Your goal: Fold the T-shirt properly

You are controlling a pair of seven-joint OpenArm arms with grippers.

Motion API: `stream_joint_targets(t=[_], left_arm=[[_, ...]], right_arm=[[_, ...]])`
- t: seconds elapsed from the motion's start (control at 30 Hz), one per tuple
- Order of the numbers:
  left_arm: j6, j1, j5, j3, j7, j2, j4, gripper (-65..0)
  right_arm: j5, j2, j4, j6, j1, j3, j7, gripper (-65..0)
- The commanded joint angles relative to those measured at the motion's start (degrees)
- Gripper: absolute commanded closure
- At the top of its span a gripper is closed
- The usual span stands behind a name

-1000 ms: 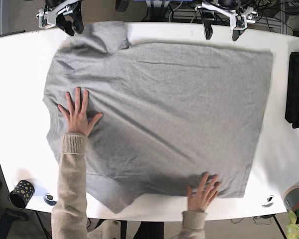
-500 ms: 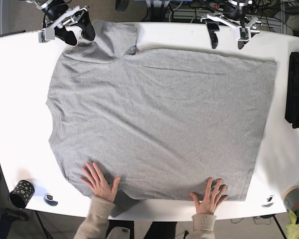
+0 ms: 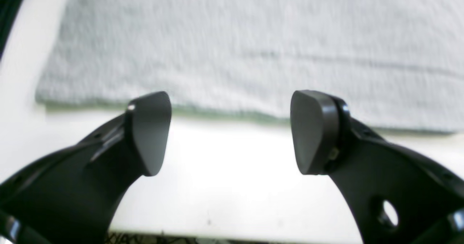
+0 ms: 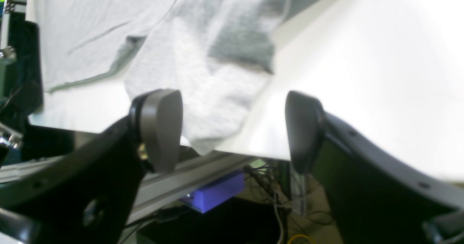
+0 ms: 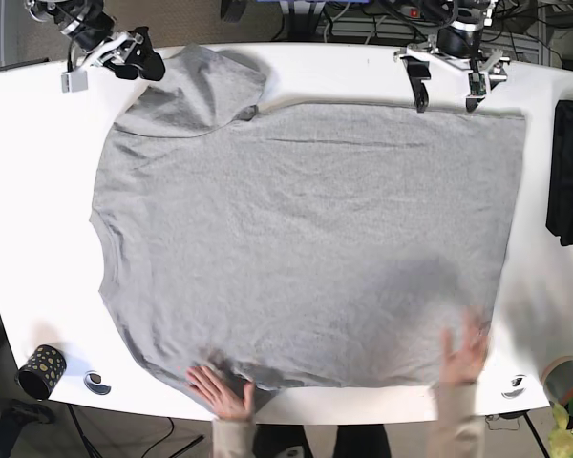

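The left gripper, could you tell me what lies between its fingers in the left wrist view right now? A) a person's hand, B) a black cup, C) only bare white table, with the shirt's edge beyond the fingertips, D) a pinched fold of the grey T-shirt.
C: the left gripper is open over bare white table, and the edge of the grey T-shirt lies just beyond its fingers.

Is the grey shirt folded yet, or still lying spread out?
Spread out. The T-shirt lies flat in one layer across the white table; only the sleeve by the right gripper is rumpled.
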State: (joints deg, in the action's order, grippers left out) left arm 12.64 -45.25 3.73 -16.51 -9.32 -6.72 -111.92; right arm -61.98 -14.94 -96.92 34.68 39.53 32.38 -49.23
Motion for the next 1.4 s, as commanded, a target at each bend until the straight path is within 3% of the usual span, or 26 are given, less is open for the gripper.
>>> stream_joint_targets(t=[0.0, 0.33, 0.5, 0.57, 0.7, 0.77, 0.83, 0.93, 1.0, 1.13, 1.27, 1.37], left_arm=[[0.06, -0.94, 0.36, 0.03, 0.84, 0.08, -1.0, -47.9], [0.15, -0.86, 0.36, 0.12, 0.84, 0.08, -1.0, -47.9], [4.02, -0.86, 0.71, -0.23, 0.84, -0.09, -1.18, -48.3], [4.02, -0.86, 2.3, -0.41, 0.84, -0.18, -1.27, -48.5], [4.02, -1.12, 10.47, -3.05, -0.13, 0.08, -1.27, -48.5], [4.1, -0.86, 14.16, -5.16, -3.29, 0.35, -1.27, -48.5], [4.1, 0.38, 17.86, -7.44, -7.34, 2.19, -1.36, -48.5], [4.1, 2.22, 23.83, -10.7, -12.08, 4.04, -0.92, -48.5], [4.1, 2.93, 27.0, -12.89, -14.63, 4.74, -0.92, -48.5], [4.1, 4.86, 33.42, -17.99, -20.96, 5.18, -0.92, -48.5], [4.1, 8.82, 33.86, -22.83, -25.97, 5.97, -0.83, -48.5], [4.1, 11.89, 34.03, -25.64, -32.57, 6.68, -0.13, -48.5]], right_arm=[[-1.63, -0.75, 0.27, 0.8, 0.34, 0.37, 0.22, -42.3], [-1.01, 0.3, 4.84, 0.62, -1.77, 0.01, -0.39, -42.3], [1.01, 0.74, 5.36, 0.71, -2.56, -3.68, -0.66, -42.2], [1.1, 0.83, 5.36, 0.62, -2.56, -4.82, -0.66, -42.2], [1.27, 1.44, 5.36, 0.44, -2.65, -6.49, -0.66, -41.1], [1.27, 1.97, 5.36, 0.44, -2.74, -6.05, -0.66, -34.4], [1.27, 1.88, 5.36, 0.44, -2.82, -5.26, -0.66, -22.0], [1.27, 1.71, 5.36, 0.44, -3.79, -5.08, -0.66, -9.2], [1.36, 1.01, 5.36, 0.44, -3.97, -5.08, -0.66, -4.3], [1.36, 0.3, 5.28, 0.44, -4.06, -5.08, -0.66, -1.6], [1.36, 0.39, 3.08, 0.44, -3.79, -5.08, -0.48, -1.4], [1.36, 0.39, 1.58, 0.44, -3.0, -5.08, -0.48, -1.4]])
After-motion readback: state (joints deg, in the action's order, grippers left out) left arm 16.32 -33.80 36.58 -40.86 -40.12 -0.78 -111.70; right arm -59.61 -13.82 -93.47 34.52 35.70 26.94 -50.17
